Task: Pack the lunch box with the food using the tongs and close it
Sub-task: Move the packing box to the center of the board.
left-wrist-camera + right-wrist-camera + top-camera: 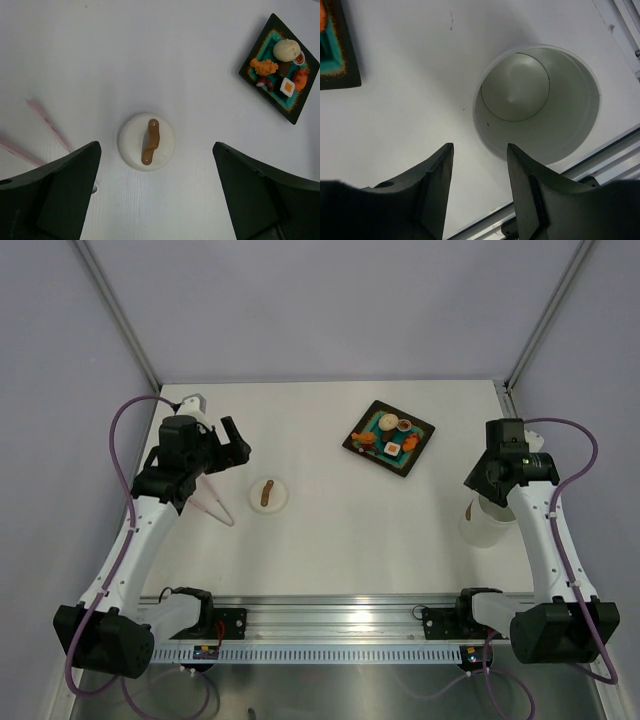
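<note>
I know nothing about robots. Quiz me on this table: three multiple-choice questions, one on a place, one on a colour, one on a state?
1. Where does the lid lie?
A) on the tub
B) on the table, between tongs and tray
C) on the tray
2. The tongs' colour?
A) pale pink
B) green
C) black
3. What is in the tub?
A) the food
B) nothing
C) the tongs

1 B: it rests flat on the table, apart from the tub.
2 A: two pink arms show.
3 B: its bottom is bare; the food sits on the tray.
</note>
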`<move>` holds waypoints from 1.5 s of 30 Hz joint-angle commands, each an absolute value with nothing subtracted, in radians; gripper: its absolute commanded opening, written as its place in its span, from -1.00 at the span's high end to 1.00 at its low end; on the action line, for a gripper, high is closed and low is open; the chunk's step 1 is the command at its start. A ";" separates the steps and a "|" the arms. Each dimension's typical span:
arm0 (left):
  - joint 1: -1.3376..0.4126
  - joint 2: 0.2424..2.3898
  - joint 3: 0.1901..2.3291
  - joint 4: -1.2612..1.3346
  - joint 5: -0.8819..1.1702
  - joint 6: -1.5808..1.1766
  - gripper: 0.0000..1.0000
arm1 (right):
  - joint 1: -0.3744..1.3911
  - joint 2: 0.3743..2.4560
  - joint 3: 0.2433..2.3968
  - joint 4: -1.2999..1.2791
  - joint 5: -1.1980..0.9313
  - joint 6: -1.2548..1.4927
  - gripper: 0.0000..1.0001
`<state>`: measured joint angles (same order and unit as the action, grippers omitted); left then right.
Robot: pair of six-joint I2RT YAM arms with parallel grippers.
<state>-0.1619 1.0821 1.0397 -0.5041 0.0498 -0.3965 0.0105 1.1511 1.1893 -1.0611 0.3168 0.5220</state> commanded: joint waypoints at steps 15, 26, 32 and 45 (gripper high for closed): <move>-0.167 1.112 1.083 -0.488 0.072 -0.388 -0.98 | -0.028 1.215 1.101 -0.953 0.256 0.520 0.24; -0.169 1.112 1.085 -0.494 0.063 -0.384 -0.98 | -0.028 1.269 1.144 -0.905 0.278 0.469 1.00; -0.170 1.117 1.086 -0.491 0.066 -0.388 -0.98 | -0.028 1.356 1.256 -0.858 0.287 0.431 1.00; -0.170 1.086 1.104 -0.531 0.041 -0.385 -0.98 | -0.026 1.653 1.497 -0.675 0.256 0.384 1.00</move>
<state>-0.1646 1.1137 1.0546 -0.5365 0.0498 -0.3965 -0.0227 1.6161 1.4185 -0.7620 0.2661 0.4217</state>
